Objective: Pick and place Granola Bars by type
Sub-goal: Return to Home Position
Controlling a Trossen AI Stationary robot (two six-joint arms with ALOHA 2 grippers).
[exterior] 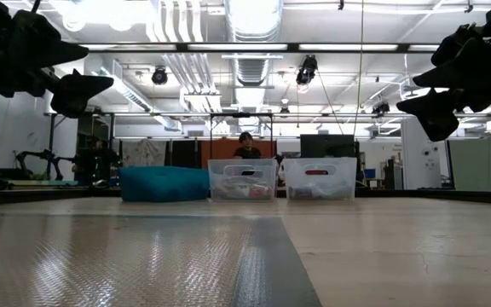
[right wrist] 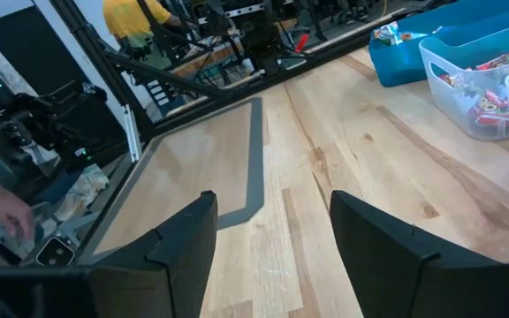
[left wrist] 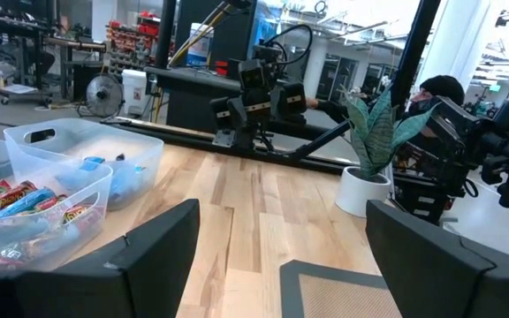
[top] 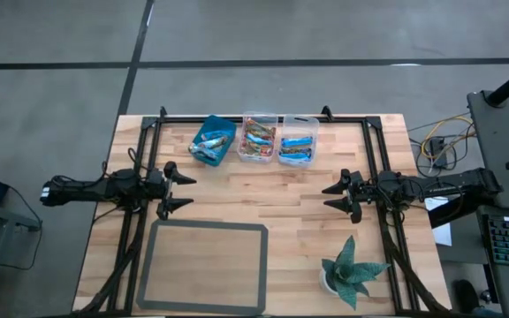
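A pale wooden table is seen from above, with two dark robot arms reaching in from opposite sides.

The left gripper hangs over the table at about 9 o'clock from the table's middle. Its two fingers are spread wide apart and hold nothing. The right gripper faces it from about 3 o'clock, less wide open but just as empty (each wrist camera shows only tabletop between that arm's own fingers). The two grippers are well apart, with open wood between them. The table-level camera shows both raised clear of the surface.

Three small bins stand side by side along the far edge, around 12 o'clock.
- **Teal bin**: it sits toward 11 o'clock, turned slightly askew, and holds the greenish-silver bars.
- **Middle clear bin**: it sits at 12 o'clock, just beside the teal bin, and holds the reddish-brown bars and a blue one.
- **Right clear bin**: it sits toward 1 o'clock, touching or nearly touching the middle one, and holds blue bars.

Every granola bar in view lies inside one of these bins, not fully sorted by colour.

A rectangular grey-edged mat lies flat on the near part of the table, at about 7 o'clock. A small potted plant with spiky green leaves stands at about 5 o'clock, near the right arm's base.

From table level, a person is visible far back in the room, behind the middle bin.
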